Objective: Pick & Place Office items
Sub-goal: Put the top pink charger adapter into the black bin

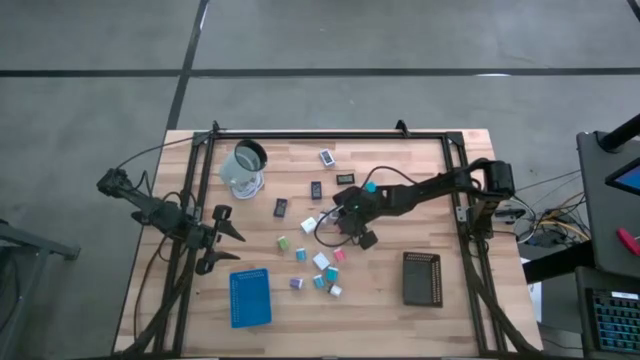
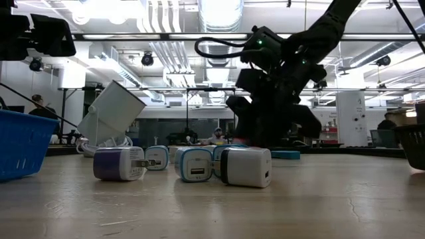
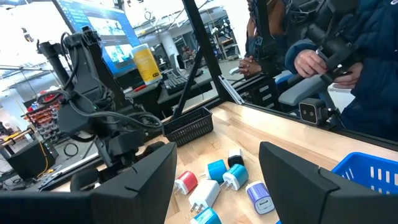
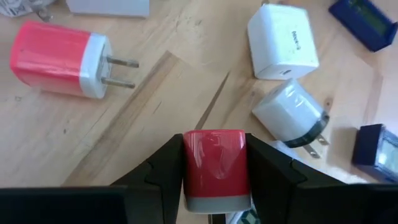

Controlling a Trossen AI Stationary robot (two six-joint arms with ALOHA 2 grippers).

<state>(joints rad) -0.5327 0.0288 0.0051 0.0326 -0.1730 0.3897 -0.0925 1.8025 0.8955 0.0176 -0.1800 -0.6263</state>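
Observation:
The office items are small charger blocks [image 1: 318, 262] and flat dark rectangles [image 1: 281, 207] lying scattered on the wooden table's middle. My right gripper [image 4: 214, 155] hangs over them at the table's centre [image 1: 340, 220], shut on a red block with a grey end [image 4: 214, 168]. Just beyond it lie a pink plug block [image 4: 56, 59], a white block [image 4: 283, 43] and a round white-and-black one [image 4: 289, 115]. My left gripper [image 1: 235, 245] waits open at the table's left, level, holding nothing [image 3: 217, 152]. My right gripper pinches the red block by two opposite sides [image 4: 188, 168] between its two fingers. The fingers slant down from the table's right side. The block's red end points forward past the fingertips and its grey end [image 4: 217, 202] sits back between them. Whether it touches the table I cannot tell.
A clear cup [image 1: 245, 168] lies tipped at the far left. A blue tray [image 1: 249, 297] sits at the near left and a black tray [image 1: 422, 278] at the near right. A black frame [image 1: 330, 135] rims the table. A person's hands [image 3: 311, 59] show beyond it.

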